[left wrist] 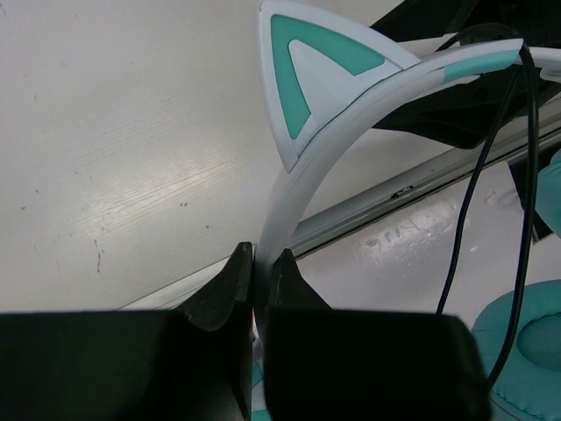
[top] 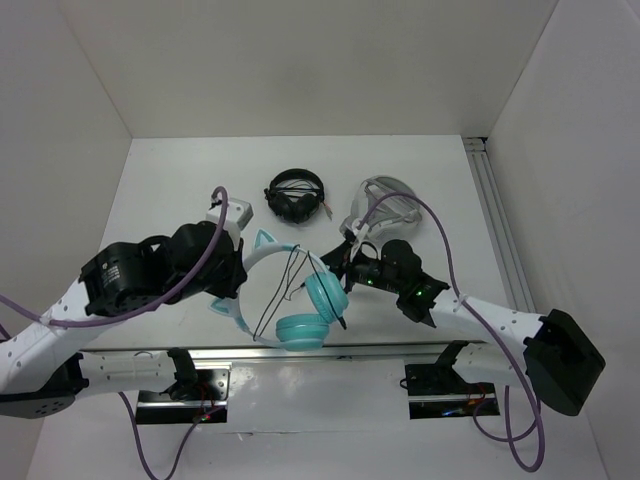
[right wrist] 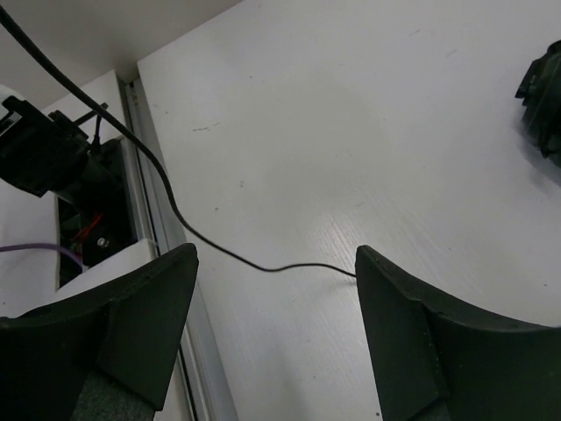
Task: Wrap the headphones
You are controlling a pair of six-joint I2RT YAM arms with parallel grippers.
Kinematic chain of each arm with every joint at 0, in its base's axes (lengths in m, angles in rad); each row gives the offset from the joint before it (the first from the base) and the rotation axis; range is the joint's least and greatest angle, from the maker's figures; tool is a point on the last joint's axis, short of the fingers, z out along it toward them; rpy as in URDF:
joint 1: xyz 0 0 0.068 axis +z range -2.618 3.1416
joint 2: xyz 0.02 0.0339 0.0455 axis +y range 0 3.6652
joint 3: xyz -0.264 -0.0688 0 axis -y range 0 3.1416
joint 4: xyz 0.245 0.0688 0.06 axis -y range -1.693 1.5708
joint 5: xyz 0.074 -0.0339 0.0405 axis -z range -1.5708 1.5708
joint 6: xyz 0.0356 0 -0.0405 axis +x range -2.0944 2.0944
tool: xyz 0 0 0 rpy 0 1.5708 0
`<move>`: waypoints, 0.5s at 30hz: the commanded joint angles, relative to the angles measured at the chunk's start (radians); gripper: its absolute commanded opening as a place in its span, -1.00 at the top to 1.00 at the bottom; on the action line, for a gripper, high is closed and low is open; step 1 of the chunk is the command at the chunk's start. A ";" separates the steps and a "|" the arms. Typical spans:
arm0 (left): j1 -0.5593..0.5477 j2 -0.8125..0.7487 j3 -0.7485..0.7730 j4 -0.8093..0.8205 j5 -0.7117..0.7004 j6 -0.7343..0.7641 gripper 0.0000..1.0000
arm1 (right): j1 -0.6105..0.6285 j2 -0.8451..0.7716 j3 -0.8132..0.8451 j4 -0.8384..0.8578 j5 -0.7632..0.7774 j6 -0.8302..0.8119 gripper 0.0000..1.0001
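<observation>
From above, the headphones (top: pixel 325 293) hang above the near edge of the table (top: pixel 170 190), with the band arching left and the cups toward my right gripper (top: pixel 340 265). At my left wrist, my left gripper (left wrist: pixel 257 272) is clamped on the headband (left wrist: pixel 289 193). At my right wrist, the fingers are spread wide, and the cable (right wrist: pixel 175 210) crosses between them, ungripped.

High fixed view over table (top: pixel 180 180); close wrist views, perhaps sharing the cable (right wrist: pixel 272 268).

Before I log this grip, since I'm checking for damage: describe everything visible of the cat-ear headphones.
The teal over-ear headphones have padded cups, a pale plastic-looking headband with two teal-lined cat ears, and a thin dark cable looped loosely over the band. They are held above the table's front edge; the left gripper is shut on the headband.
</observation>
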 commanded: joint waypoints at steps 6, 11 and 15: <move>-0.002 -0.010 0.099 0.070 0.003 -0.073 1.00 | 0.012 0.092 -0.008 0.146 -0.129 -0.005 -0.59; -0.002 -0.010 0.119 0.070 0.012 -0.073 1.00 | 0.053 0.164 -0.008 0.183 -0.172 0.004 -0.59; -0.002 -0.021 0.129 0.084 0.052 -0.082 1.00 | 0.093 0.235 -0.017 0.232 -0.121 0.004 -0.59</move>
